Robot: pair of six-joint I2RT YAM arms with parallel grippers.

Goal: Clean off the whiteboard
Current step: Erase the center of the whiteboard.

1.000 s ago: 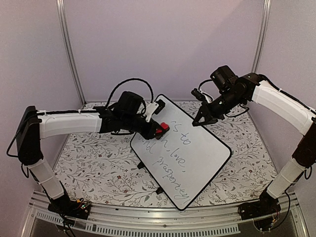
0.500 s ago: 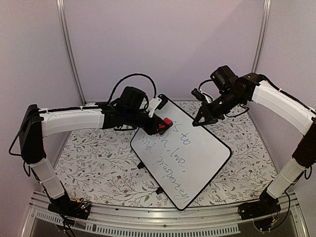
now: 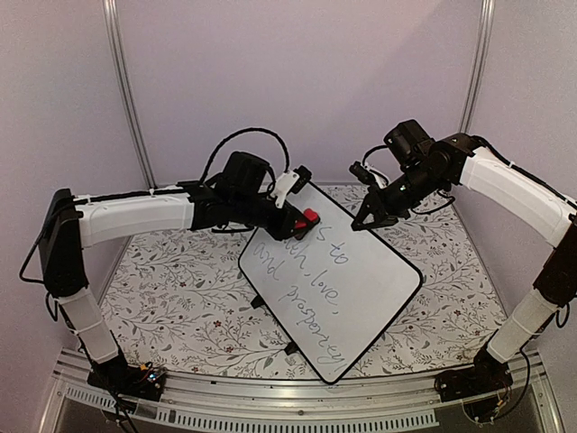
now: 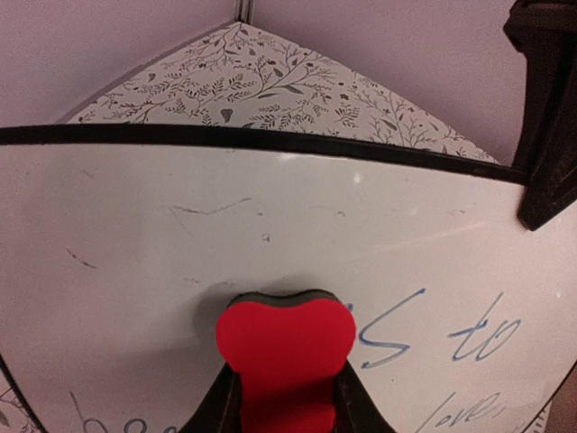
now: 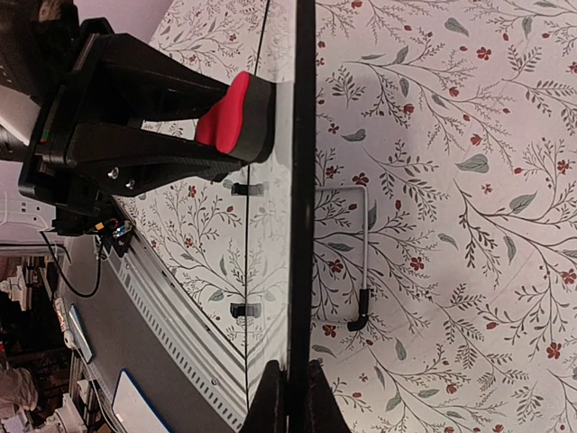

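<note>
Top external view: the whiteboard (image 3: 361, 289) sits crooked in the middle of the frame, on the flowery table (image 3: 171, 289). The right gripper (image 3: 368, 221) is pinched tight on the board's upper right rim. The left gripper (image 3: 304, 220) is squeezed on the red eraser (image 3: 309, 216), which presses on the board near its top corner. The words (image 3: 311, 298) lower down are not wiped yet.

If the left arm pushes too hard, the board could slip out of that thin pinch and slide. The eraser could also run off the top rim.

Compared with a second ago, the eraser is higher and more to the right, and the left arm reaches farther. The right arm and the board have not moved.
</note>
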